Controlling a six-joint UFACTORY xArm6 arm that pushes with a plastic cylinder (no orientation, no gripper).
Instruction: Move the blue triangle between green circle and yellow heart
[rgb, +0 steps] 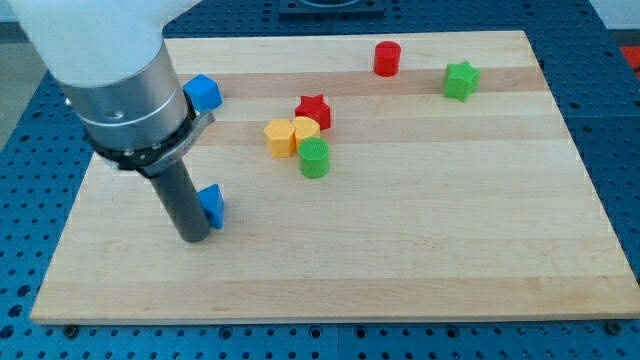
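Tip (193, 238): resting near the board's left edge, touching blue triangle (212, 205); rod only, no fingers.
Gap: green circle (314, 158) sitting against yellow heart (305, 129).

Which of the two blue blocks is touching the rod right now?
The lower blue block, right against my tip; the other blue block sits higher, by the arm's housing.

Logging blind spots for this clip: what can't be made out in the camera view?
- Blue block by my tip: the rod hides its left part, so shape and contact are uncertain.
- Blue block at the view's left: partly behind the arm housing.
- Yellow heart: crowded by the red star and green circle; outline unclear.
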